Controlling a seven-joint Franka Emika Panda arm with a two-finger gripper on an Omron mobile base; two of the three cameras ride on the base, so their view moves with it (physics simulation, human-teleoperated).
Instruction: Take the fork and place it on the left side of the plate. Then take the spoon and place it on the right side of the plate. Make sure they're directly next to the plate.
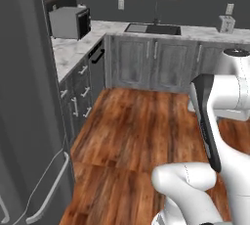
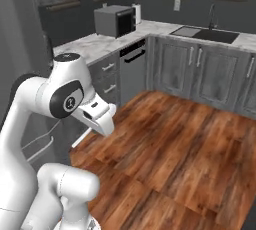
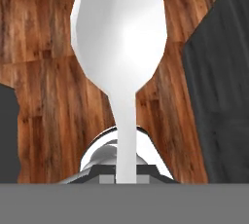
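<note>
Holding the spoon (image 3: 120, 38) by its handle, the end effector (image 3: 124, 177) is closed on it at the bottom of the hand view, its fingertips showing just above the grey band. Spoon bowl points away from the camera, over wooden floor (image 3: 44, 96), with dark cabinet fronts (image 3: 221, 96) to one side. In the right base view the hand (image 2: 97, 116) hangs above the floor, well apart from the marble surface (image 2: 92, 44). On that surface stands a microwave (image 1: 70, 22); a sink (image 1: 152, 29) is set into the rear run, with a toaster (image 1: 225, 24) near its right end. A fridge (image 1: 24, 121) occupies the left.
</note>
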